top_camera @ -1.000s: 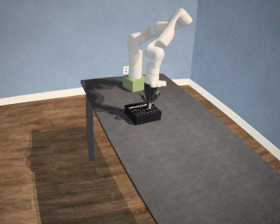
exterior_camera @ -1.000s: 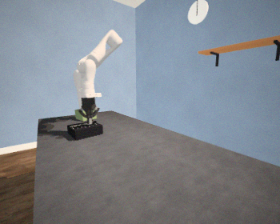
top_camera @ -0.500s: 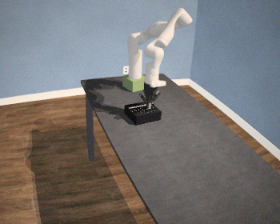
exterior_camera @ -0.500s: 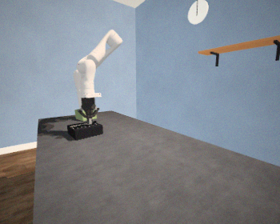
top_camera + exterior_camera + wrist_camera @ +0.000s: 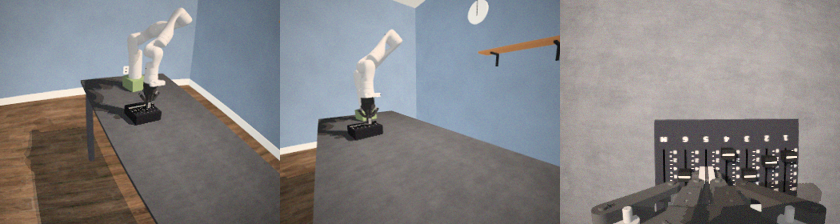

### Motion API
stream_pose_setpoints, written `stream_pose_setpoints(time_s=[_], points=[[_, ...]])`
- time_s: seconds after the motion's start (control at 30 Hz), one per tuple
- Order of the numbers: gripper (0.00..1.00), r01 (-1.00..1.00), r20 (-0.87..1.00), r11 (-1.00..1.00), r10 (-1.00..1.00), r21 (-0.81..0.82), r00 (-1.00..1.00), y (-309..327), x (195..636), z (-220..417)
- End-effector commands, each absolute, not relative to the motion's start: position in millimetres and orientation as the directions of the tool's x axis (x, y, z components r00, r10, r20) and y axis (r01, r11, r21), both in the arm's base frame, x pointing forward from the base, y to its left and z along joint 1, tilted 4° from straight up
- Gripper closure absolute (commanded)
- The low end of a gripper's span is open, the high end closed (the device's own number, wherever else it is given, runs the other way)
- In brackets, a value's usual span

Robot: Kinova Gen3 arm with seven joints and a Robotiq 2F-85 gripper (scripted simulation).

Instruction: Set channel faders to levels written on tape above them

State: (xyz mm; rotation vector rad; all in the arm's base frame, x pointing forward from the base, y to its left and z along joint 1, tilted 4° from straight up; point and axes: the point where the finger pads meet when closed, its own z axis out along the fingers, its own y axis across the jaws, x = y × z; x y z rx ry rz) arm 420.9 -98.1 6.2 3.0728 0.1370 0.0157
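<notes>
The black lighting desk (image 5: 142,113) stands on its feet on the grey table, near the arm's base; it also shows in the exterior view (image 5: 365,130). In the wrist view the desk (image 5: 726,153) shows a row of pale printed labels above several faders. The caps stand at different heights: one low at the left (image 5: 684,175), one high in the middle (image 5: 729,155), others both low and high at the right (image 5: 749,175). The written levels are too small to read. My gripper (image 5: 706,175) is shut, fingertips together, pointing down at a fader slot left of the middle. Its tips hide that cap.
The arm's green base block (image 5: 133,82) stands just behind the desk. The table's left edge (image 5: 105,132) runs close to the desk. A wooden shelf (image 5: 520,46) hangs on the right wall, far away.
</notes>
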Motion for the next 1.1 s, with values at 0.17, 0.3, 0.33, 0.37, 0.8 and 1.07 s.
stream_pose_setpoints(time_s=[0.17,0.3,0.33,0.37,0.8,1.07], points=[[1.0,0.087,0.008,-0.994,0.088,0.065,0.996,-98.2,418.0,7.0],[1.0,0.087,0.008,-0.994,0.088,0.065,0.996,-98.3,416.7,7.0],[1.0,0.087,0.008,-0.994,0.088,0.065,0.996,-98.3,416.5,7.0],[1.0,0.087,0.008,-0.994,0.088,0.065,0.996,-98.3,416.3,7.0],[1.0,0.087,0.008,-0.994,0.088,0.065,0.996,-98.3,415.9,7.0],[1.0,0.087,0.008,-0.994,0.088,0.065,0.996,-98.3,415.9,7.0]])
